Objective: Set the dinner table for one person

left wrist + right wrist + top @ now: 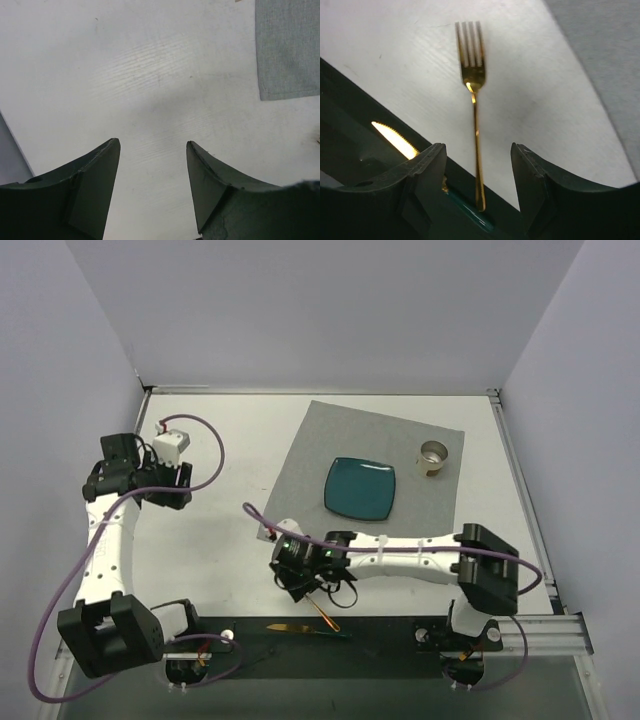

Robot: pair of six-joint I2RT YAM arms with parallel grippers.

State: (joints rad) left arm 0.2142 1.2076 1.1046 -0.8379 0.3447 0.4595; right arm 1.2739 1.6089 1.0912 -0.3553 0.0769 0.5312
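The dinner table (pixel 235 425) is a white top with a grey placemat (pixel 310 445) on it. A teal square plate (pixel 360 488) and a small metal cup (pixel 433 456) sit on the mat. A gold fork (pixel 474 100) lies on the table (pixel 410 55), tines pointing away and handle end over the black strip. My right gripper (pixel 477 146) is open around the fork's handle, both fingers clear of it. A gold knife (pixel 395 139) with a teal handle lies on the strip. My left gripper (pixel 152 141) is open over bare table (pixel 150 75), holding nothing.
The black strip (pixel 390 635) runs along the near edge between the arm bases. Metal rails (pixel 525 500) line the table's sides, with white walls round it. A corner of the placemat (pixel 290 50) shows in the left wrist view.
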